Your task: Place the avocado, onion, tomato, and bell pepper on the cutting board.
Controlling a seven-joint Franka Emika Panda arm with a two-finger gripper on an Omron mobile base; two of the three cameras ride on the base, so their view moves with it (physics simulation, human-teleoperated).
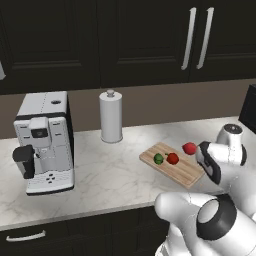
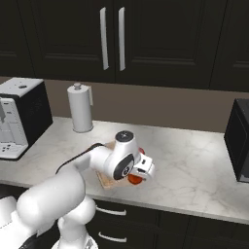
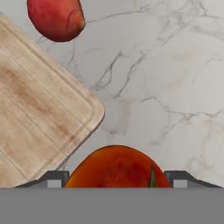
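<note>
The wooden cutting board (image 1: 184, 172) (image 3: 35, 113) lies on the marble counter. On it sit the dark green avocado (image 1: 159, 159) and a red ball (image 1: 173, 158). Another red ball (image 1: 189, 148) (image 3: 57, 17) rests on the counter just off the board's far long side. My gripper (image 3: 116, 179) (image 2: 142, 172) hangs beside the board's near right corner, above the counter. It is shut on an orange-red ball with a green stem mark (image 3: 116, 168) (image 2: 135, 179). I cannot tell whether this ball is the tomato or the bell pepper. In the right base view my arm hides most of the board.
A white coffee machine (image 1: 45, 145) stands at the left of the counter, with a paper towel roll (image 1: 111, 117) behind the middle. A dark appliance (image 2: 239, 141) stands at the far right. The counter's front edge runs close below the gripper.
</note>
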